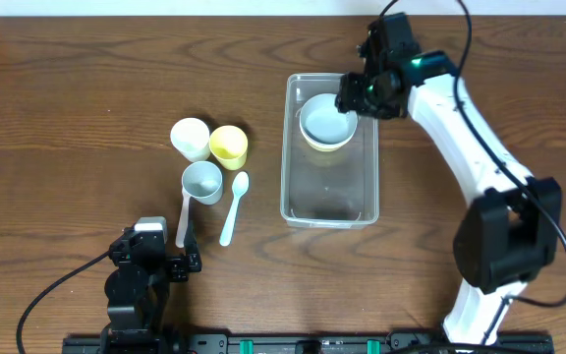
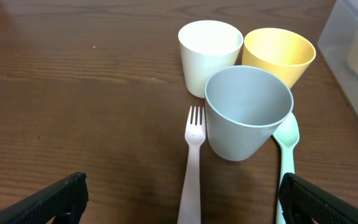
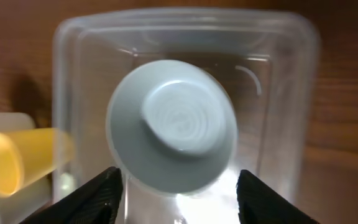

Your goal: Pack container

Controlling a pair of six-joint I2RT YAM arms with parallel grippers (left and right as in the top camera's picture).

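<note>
The clear rectangular container (image 1: 328,211) stands at the table's centre right. At its far end a light blue bowl (image 1: 326,122) sits nested in a cream bowl. My right gripper (image 1: 357,93) hovers over that end, open and holding nothing. In the right wrist view the blue bowl (image 3: 173,134) lies in the container (image 3: 185,18) ahead of the spread fingers (image 3: 179,199). My left gripper (image 1: 180,262) is open and empty at the front left, low over the table.
Left of the container stand a white cup (image 1: 191,138), a yellow cup (image 1: 229,146) and a grey-blue cup (image 1: 202,182). A pale fork (image 1: 181,221) and a mint spoon (image 1: 234,206) lie beside them. The left wrist view shows the fork (image 2: 193,155) between the fingers (image 2: 179,199).
</note>
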